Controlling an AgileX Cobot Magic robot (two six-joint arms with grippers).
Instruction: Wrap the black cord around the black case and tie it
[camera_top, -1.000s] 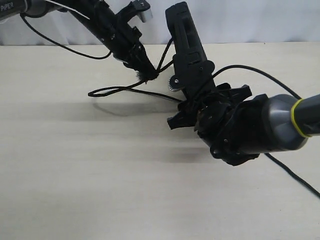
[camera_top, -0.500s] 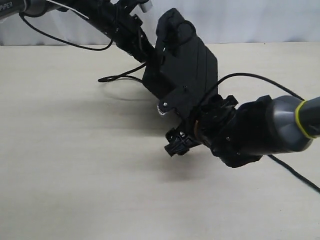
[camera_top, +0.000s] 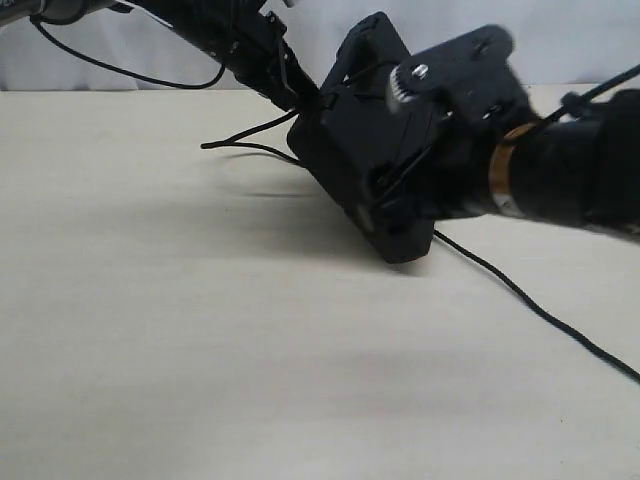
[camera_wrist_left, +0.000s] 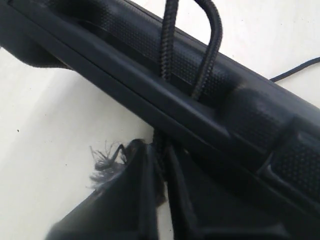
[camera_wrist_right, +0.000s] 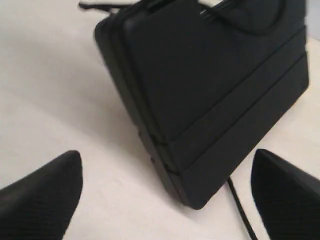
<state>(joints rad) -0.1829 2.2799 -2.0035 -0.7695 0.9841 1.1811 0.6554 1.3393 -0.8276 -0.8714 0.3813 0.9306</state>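
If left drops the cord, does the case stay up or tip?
Likely tips: the case seems to balance on one low corner, and the right fingers stand wide, off it. The cord looks limp, holding only while the left fingers pull.

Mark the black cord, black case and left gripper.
black cord (camera_wrist_left: 167, 45): left wrist view, braided strand crossing the case edge.
black case (camera_wrist_right: 215, 75): right wrist view, flat lid face.
left gripper (camera_wrist_left: 159, 160): left wrist view, between its fingertips.

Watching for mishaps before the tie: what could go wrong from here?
1. The black case leans on one corner while the right tool stands open, not gripping: it may topple.
2. The left tool pinches the black cord right beside its frayed end: the cord might slip out.
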